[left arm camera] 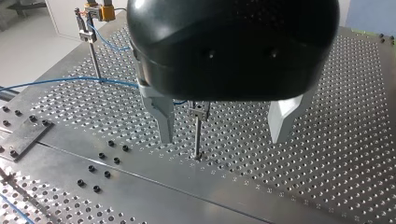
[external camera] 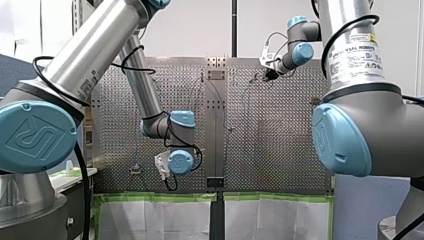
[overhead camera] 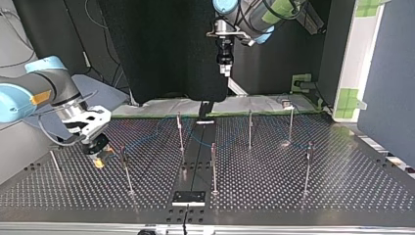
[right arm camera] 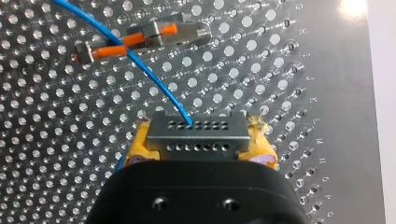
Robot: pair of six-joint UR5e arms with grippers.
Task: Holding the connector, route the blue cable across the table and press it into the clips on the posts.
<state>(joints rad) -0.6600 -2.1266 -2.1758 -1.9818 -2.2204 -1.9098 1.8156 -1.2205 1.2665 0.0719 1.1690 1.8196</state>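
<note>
Connector (right arm camera: 196,127): grey body with two rows of small holes. It is pinched between the yellow pads (right arm camera: 138,145) of my right gripper (right arm camera: 198,142), one pad on each side.

Cable (right arm camera: 140,63): blue. It leaves the connector's far edge and runs ahead of the gripper, crossing a clip (right arm camera: 140,39) with orange levers. I cannot tell whether the cable is seated in this clip or only lies across it.

Position, top view: I see my right gripper low over the table (overhead camera: 342,186) at the view's left, just beside one of the posts (overhead camera: 127,171). From there the cable shows faintly, leading toward the posts in the middle.

Left gripper (left arm camera: 221,140): its fingers (left arm camera: 164,116) are spread wide and hold nothing. In the left wrist view a post with a small clip on top stands between the fingers and touches neither. The cable runs to the clip on this post and leads to a far post (left arm camera: 93,56), where the right gripper's yellow pads show. In the top view I see my left gripper hanging well above the table, near its far edge and well apart from the connector.
</note>
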